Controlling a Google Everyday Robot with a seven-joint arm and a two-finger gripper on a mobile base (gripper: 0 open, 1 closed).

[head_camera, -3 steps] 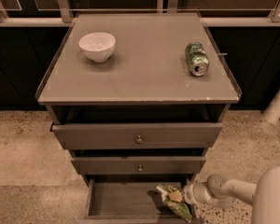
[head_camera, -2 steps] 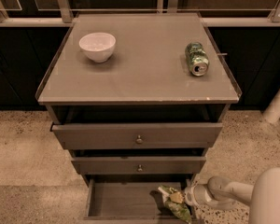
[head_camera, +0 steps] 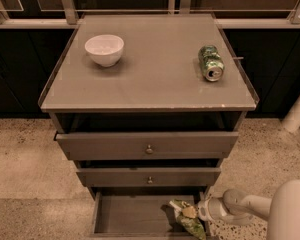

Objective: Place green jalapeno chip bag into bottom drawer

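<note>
The green jalapeno chip bag [head_camera: 188,219] is crumpled and tilted at the right end of the open bottom drawer [head_camera: 132,215], partly over its right front corner. My gripper [head_camera: 194,213] reaches in from the right on a white arm, low near the floor. It is opening at the bag's upper part. The rest of the drawer's flat inside is bare.
Two upper drawers with small knobs [head_camera: 149,148] stand slightly open above. On the cabinet top [head_camera: 155,84] stand a white bowl [head_camera: 104,49] at the left and a green soda can [head_camera: 210,62] lying at the right. Speckled floor surrounds the cabinet.
Hardly anything differs; the gripper and the bag stay at the drawer's right end, with only a slight shift.
</note>
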